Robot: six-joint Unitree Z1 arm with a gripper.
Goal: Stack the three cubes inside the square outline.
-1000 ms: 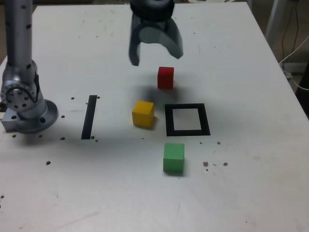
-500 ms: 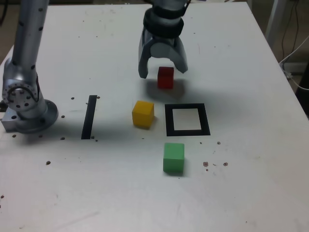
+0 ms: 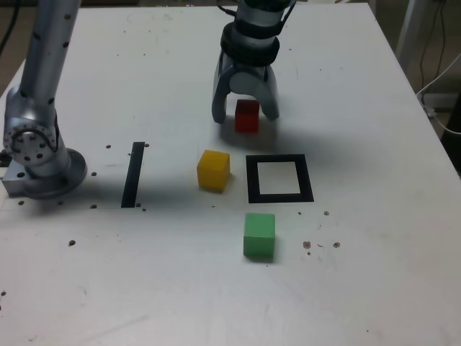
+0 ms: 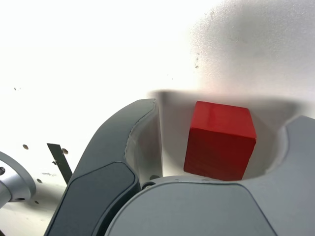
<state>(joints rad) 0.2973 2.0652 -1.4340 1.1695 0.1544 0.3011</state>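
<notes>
The red cube (image 3: 247, 117) sits on the bench (image 3: 360, 274) between the spread fingertips (image 3: 219, 115) of the arm. The jaws are open around it, not clenched: the wrist view shows bare bench between the cube and the finger on one side, and a shadowed gap towards the other finger. The square outline (image 3: 279, 198), black tape round a white centre, lies nearer the camera in the exterior view and a little to the right of the red cube. Just beside its left edge in that view is the yellow cube (image 3: 213, 171), turned slightly. The green cube (image 3: 259, 236) is on the outline's near side, close to its lower left corner. All three cubes are apart and outside the tape. Further towards the exterior view's left runs a straight black strip (image 3: 133, 175), and beyond that stands the round arm base (image 3: 47, 173), with small dark spots on the bench around it
</notes>
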